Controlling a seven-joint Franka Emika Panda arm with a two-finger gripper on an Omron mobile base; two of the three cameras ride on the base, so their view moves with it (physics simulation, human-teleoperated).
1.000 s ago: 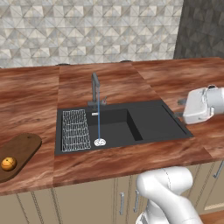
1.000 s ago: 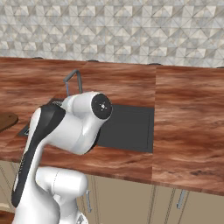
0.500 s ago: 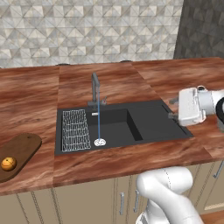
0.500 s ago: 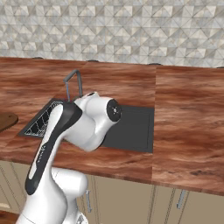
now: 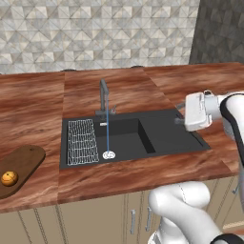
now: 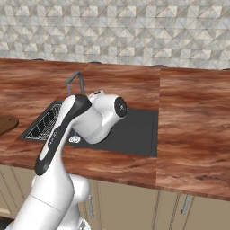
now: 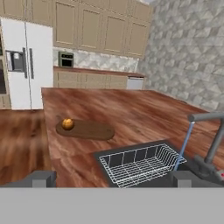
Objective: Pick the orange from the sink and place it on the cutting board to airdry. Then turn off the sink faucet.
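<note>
**Nothing to read here**

From where I stand, no lettering, label, brand mark or number can be read on anything here. A few far surfaces are too small and blurred to tell whether they carry markings.

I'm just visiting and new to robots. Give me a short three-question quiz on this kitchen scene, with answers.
1. True or false: the orange lies in the sink.
2. Water runs from the faucet: A) yes B) no
3. The gripper's jaws are ____.

Key:
1. False: it sits on the cutting board.
2. A: a thin stream falls to the drain.
3. Open, holding nothing.
</note>
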